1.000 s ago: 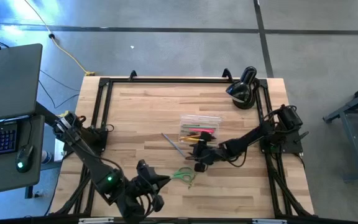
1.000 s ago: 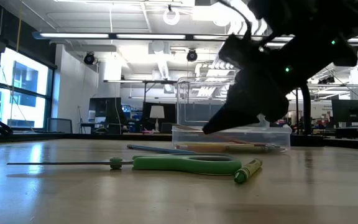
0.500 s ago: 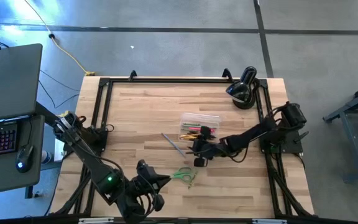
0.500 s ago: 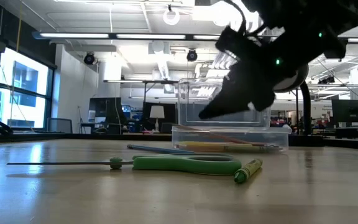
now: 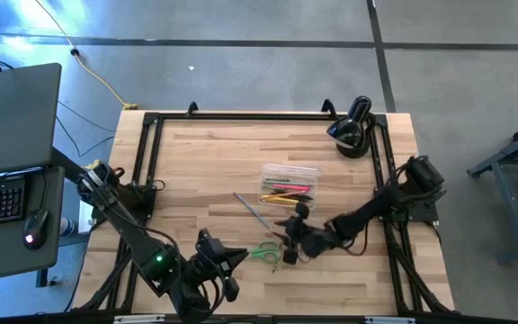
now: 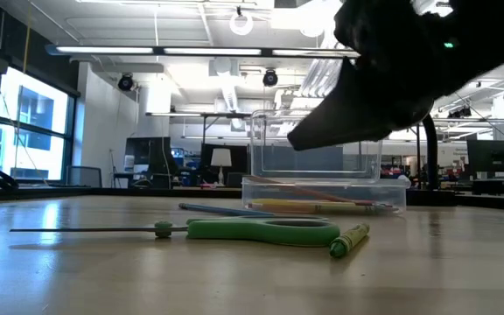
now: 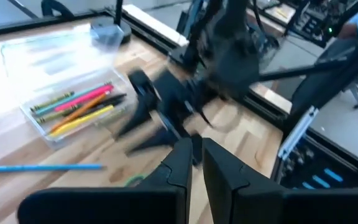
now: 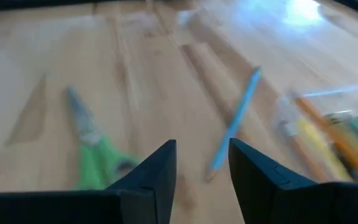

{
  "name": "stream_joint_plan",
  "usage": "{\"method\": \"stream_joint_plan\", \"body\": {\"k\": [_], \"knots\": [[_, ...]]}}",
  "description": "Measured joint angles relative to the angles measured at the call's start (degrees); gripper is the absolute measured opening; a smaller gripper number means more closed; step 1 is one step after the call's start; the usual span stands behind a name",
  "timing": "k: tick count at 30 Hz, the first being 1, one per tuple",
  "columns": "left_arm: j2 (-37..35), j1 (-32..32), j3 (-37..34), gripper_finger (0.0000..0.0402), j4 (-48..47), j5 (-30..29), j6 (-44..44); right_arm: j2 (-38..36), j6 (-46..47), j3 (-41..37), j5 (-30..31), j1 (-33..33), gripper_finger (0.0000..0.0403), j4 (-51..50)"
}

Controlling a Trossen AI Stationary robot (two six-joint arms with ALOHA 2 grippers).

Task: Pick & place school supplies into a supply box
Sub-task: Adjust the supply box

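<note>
Nearest, at the table's six o'clock edge: left gripper (image 5: 229, 261) parked high, fingers nearly together with a thin gap in its wrist view, holding nothing. It looks to be waiting clear of the work.

Just past it, toward centre: green-handled scissors (image 5: 263, 253) lying flat on the wood, blades pointing to nine o'clock in the low view, with a short green crayon (image 6: 348, 239) beside the handles. Both are outside the box.

Right gripper (image 5: 288, 243) hangs above the scissors' three o'clock side, fingers spread, empty; its wrist view looks down on the scissors, so I judge they are its next pick.

Beyond, a thin blue pencil (image 5: 250, 209) lies loose at a slant, near the box's nine o'clock end.

Farther, about centre: clear shallow plastic supply box (image 5: 288, 184), open-topped, already holding pink, orange and yellow sticks laid lengthwise.

Farthest, at one o'clock: black rounded device (image 5: 352, 129), untouched.
</note>
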Motion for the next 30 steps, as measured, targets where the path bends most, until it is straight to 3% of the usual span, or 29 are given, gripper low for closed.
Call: {"method": "stream_joint_plan", "body": {"k": [10, 24, 30], "knots": [[0.0, 0.0, 0.0, 0.0067, 3.0, -2.0, 1.6, 10.4, -0.1, 8.2, 7.1, -0.7, 0.0117, 0.3], [0.0, 0.0, 0.0, 0.0067, 2.4, -1.9, 2.4, 13.5, 0.9, 8.9, -4.3, -8.7, 0.0117, 0.3], [0.0, 0.0, 0.0, 0.0067, 2.3, -1.8, 2.5, 13.5, 1.4, 8.9, -4.1, -7.6, 0.0117, 0.4]]}}
